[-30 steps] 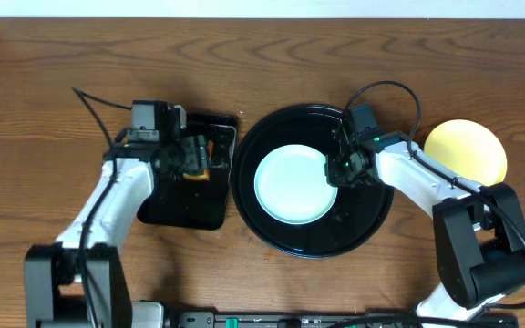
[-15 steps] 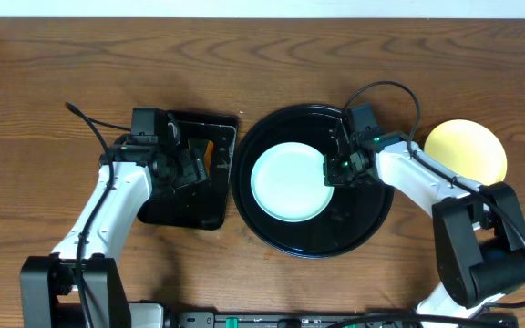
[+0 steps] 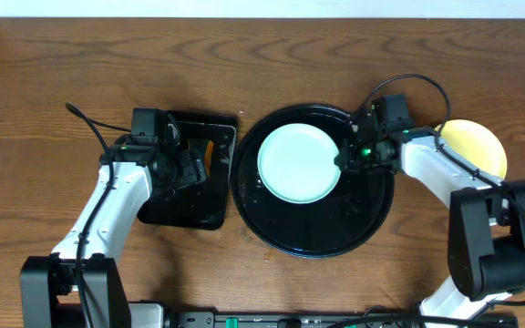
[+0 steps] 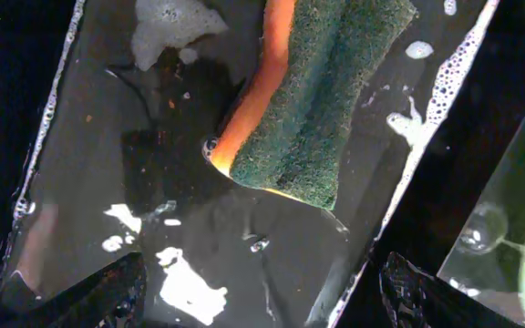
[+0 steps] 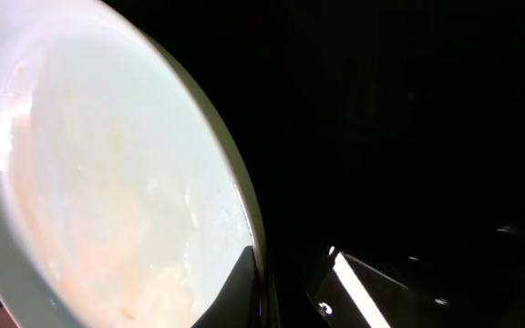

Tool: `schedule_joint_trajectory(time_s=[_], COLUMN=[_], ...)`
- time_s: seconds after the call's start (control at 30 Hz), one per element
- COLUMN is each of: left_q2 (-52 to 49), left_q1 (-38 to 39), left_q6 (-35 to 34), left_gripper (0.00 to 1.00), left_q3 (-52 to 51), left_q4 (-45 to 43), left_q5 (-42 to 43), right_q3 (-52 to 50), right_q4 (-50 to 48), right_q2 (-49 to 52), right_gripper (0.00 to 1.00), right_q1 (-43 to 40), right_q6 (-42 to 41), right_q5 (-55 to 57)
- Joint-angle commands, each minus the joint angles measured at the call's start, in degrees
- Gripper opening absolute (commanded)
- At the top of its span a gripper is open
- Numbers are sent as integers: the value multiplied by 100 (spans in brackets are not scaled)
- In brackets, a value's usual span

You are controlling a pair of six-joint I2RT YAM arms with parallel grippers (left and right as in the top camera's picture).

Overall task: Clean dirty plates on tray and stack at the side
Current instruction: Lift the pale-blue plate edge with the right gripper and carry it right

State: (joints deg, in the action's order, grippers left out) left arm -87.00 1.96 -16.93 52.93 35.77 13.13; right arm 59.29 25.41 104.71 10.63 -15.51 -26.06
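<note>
Right fingers [image 3: 345, 158] clamped tight on the rim of the mint plate [image 3: 299, 162], inside the round tray [image 3: 317, 235]. Left fingers [image 3: 194, 164] spread wide over the sponge [image 4: 317, 91] in the soapy rectangular tray [image 3: 185, 211]. Yellow plate [image 3: 477, 150] sits on the surface [image 3: 62, 73], partly hidden behind the right arm [image 3: 436, 169].

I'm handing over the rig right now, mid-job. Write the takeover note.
Left gripper: open, holding nothing, above the sponge in the wet small tray.
Right gripper: shut on the mint plate at its right rim, over the round tray.
Yellow plate: on the table, right of the round tray.
Done: apparently one plate set aside.
Left: finish the mint plate, stack it on the yellow one. No third plate in view.
</note>
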Motion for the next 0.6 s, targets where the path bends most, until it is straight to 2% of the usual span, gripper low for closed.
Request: schedule_joint_trajectory(time_s=[0.0, 0.37, 0.57], left_q2=[42, 42, 42], left_q1=[0, 0, 0], left_q6=[-52, -55, -55], left_gripper=[83, 84, 84], left_q3=[-24, -24, -24], left_q4=[20, 2, -22], left_q5=[-81, -337, -337], right_q3=[-4, -4, -4], right_q4=[76, 564, 643], right_q2=[-551, -1921, -2225], right_gripper=[1, 1, 1], right_q1=[-63, 13, 573], right_q6=[385, 898, 1156], right_q5=[238, 2975, 4271])
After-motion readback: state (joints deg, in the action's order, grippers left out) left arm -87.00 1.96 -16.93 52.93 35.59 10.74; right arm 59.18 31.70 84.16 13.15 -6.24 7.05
